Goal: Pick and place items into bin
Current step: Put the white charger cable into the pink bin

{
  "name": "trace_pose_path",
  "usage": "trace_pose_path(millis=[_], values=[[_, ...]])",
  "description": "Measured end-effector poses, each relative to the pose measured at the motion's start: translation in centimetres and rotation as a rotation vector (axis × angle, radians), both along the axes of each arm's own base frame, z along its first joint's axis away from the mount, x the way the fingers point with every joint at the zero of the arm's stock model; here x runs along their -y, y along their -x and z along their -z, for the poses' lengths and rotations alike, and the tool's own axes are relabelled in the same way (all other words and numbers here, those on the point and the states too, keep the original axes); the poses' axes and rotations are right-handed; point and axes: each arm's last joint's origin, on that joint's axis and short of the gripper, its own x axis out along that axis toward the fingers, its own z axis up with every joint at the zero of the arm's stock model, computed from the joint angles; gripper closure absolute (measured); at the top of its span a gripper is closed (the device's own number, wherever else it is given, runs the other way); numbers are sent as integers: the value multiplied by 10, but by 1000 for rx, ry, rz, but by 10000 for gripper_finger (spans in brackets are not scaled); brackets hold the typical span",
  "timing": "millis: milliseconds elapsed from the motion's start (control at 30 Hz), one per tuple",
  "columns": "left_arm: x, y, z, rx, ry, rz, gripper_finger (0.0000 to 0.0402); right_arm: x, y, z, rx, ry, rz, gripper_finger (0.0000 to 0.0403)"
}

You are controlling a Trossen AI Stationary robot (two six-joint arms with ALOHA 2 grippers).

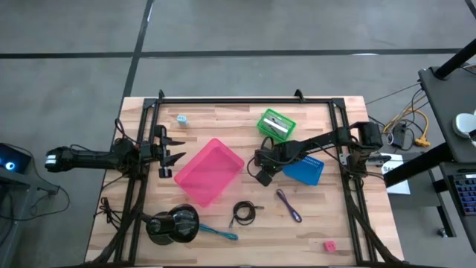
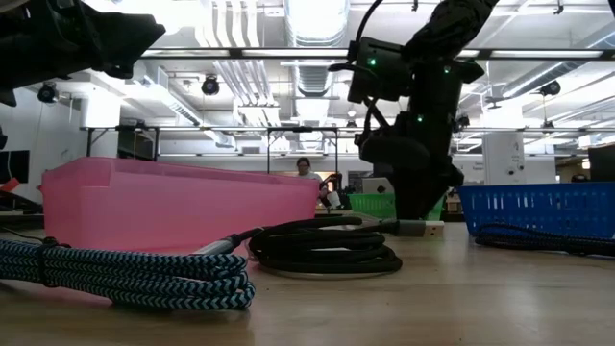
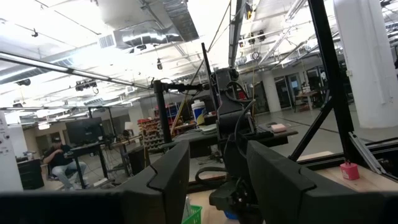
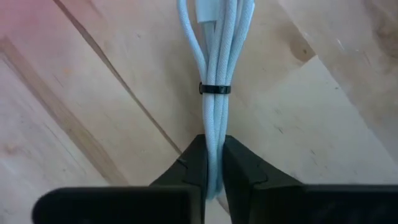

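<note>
A pale wood table (image 1: pixel 312 223) stands on grey floor in a bright workshop with exposed ceiling ducts. The pink bin (image 1: pixel 209 171) sits mid-table, bare boards open around it. Just right of the bin, the right gripper (image 4: pixel 212 163) is clamped on a whitish cord (image 4: pixel 214 74) lying on the wood. The left gripper (image 1: pixel 172 155), fingers apart, hangs by the bin's left side.

A whitish cord (image 4: pixel 214 93), tied in a bundle with a black band, is pinched in the right tool (image 4: pixel 213 163) beside the pink bin (image 1: pixel 209 172). A black cord (image 1: pixel 243 213), purple cord (image 1: pixel 288 205), teal cord (image 1: pixel 219 233) and red block (image 1: pixel 329 246) lie on the bench (image 1: pixel 312 231).
</note>
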Motion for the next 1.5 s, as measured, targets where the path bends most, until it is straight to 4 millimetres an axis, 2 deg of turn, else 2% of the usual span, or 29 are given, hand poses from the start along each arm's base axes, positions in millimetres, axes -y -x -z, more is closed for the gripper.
trace_pose_path(millis=[233,433,733,900,1267,1500], values=[[0,0,0,0,0,0,256,-7,-4,-8,23,-5,-52,385],[0,0,0,0,0,0,256,-19,-9,-26,86,6,-123,385],[0,0,0,-1,0,0,256,-31,-15,-65,227,186,-221,385],[0,0,0,-3,0,0,256,-31,-24,-76,306,260,-297,385],[0,-1,1,-9,0,0,256,-32,-49,-91,671,557,-508,385],[0,-2,2,-19,1,0,256,-32,-48,-90,868,735,-574,385]])
